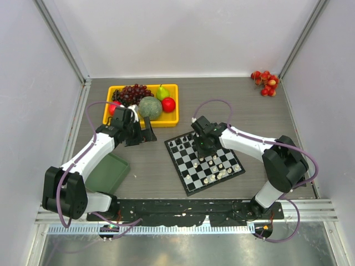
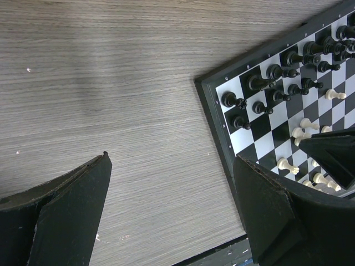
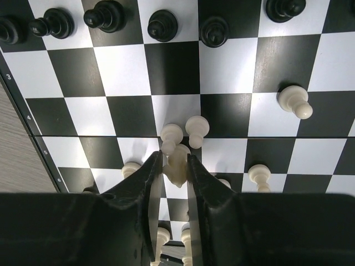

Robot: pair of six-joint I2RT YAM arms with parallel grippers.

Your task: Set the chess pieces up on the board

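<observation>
The board (image 1: 177,169) lies at centre right, turned at an angle. Black chess pieces (image 1: 186,145) stand along its far-left side and cream-white ones (image 1: 219,173) crowd its near-right side. My right gripper (image 1: 206,145) hangs over the board's middle. In the right wrist view it (image 3: 175,158) is shut on a cream-white piece (image 3: 178,166), held just above the squares beside two white pawns (image 3: 197,128). A row of black pieces (image 3: 162,25) stands beyond. My left gripper (image 1: 141,134) is open and empty over bare table left of the board (image 2: 213,111).
A yellow tray (image 1: 169,121) at the back left holds dark grapes (image 1: 133,93), a broccoli (image 1: 150,107), a pear and a red apple. A green tray (image 1: 108,173) lies at the near left. Red fruit (image 1: 265,82) sits in the back right corner.
</observation>
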